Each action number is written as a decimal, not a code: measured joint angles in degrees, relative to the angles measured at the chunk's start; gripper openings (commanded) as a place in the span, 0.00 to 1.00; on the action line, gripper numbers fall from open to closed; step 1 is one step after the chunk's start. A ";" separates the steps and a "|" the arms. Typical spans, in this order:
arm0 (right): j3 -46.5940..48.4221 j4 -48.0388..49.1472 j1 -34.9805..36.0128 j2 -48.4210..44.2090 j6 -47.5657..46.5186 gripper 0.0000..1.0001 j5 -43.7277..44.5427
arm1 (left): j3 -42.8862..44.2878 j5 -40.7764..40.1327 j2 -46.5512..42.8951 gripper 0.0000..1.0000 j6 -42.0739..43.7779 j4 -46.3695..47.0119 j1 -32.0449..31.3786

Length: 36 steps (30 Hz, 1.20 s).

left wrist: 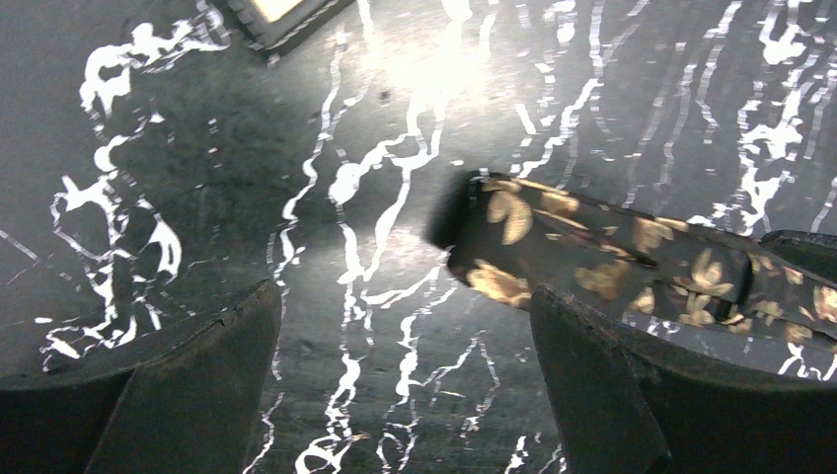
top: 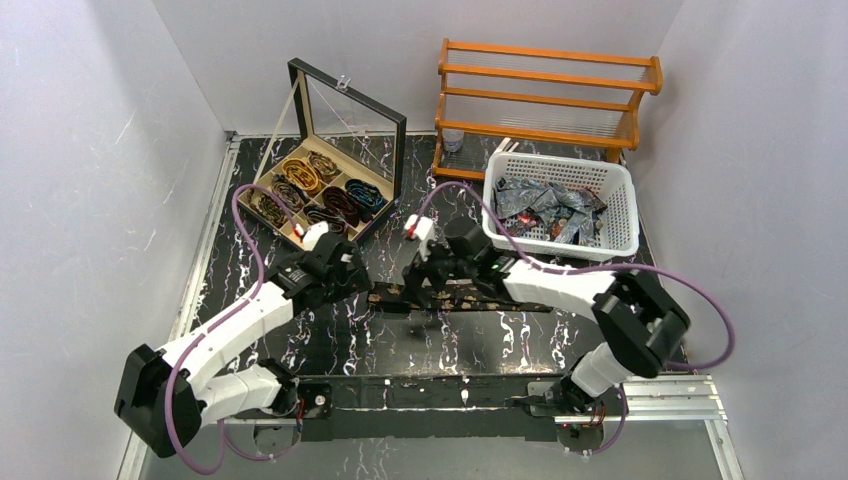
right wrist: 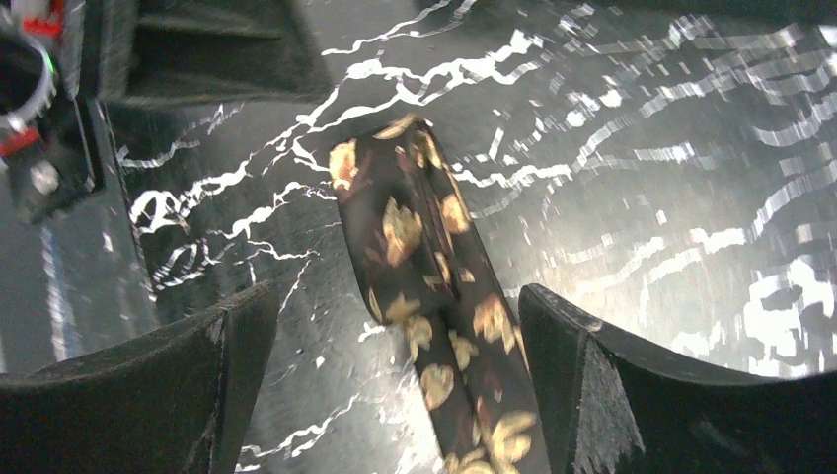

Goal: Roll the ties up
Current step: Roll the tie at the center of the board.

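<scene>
A dark tie with gold floral spots (top: 470, 299) lies flat as a long strip across the middle of the black marbled table. My left gripper (top: 362, 283) hovers at its left end, open. In the left wrist view the folded tie end (left wrist: 513, 232) lies just beyond the right finger (left wrist: 592, 385), and only bare table shows between the jaws. My right gripper (top: 420, 288) is open a little further along. In the right wrist view the tie (right wrist: 419, 237) runs between the wide jaws, close to the right finger (right wrist: 592, 385), lying loose.
A glass-lidded wooden box (top: 300, 210) at the back left holds several rolled ties. A white basket (top: 615, 215) at the back right holds a heap of loose ties. A wooden rack (top: 545, 90) stands behind it. Purple cables loop off both arms.
</scene>
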 measured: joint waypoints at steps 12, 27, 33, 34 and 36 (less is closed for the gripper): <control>8.94 0.83 5.22 15.21 -18.03 0.99 -2.10 | -3.52 3.80 -7.23 0.95 -0.22 -1.44 6.01; 12.59 1.31 5.66 23.15 -22.29 0.64 -3.52 | -4.17 4.92 -9.09 0.95 0.50 -2.80 6.38; 9.75 3.34 8.50 21.38 -22.82 0.48 -0.57 | -4.57 5.16 -9.09 0.95 0.52 -2.58 6.38; 9.20 3.63 9.14 20.98 -22.80 0.46 0.20 | -4.81 5.22 -9.07 0.95 0.50 -2.56 6.38; 8.35 4.13 10.19 20.35 -22.67 0.44 1.42 | -5.29 5.33 -9.05 0.95 0.50 -2.60 6.38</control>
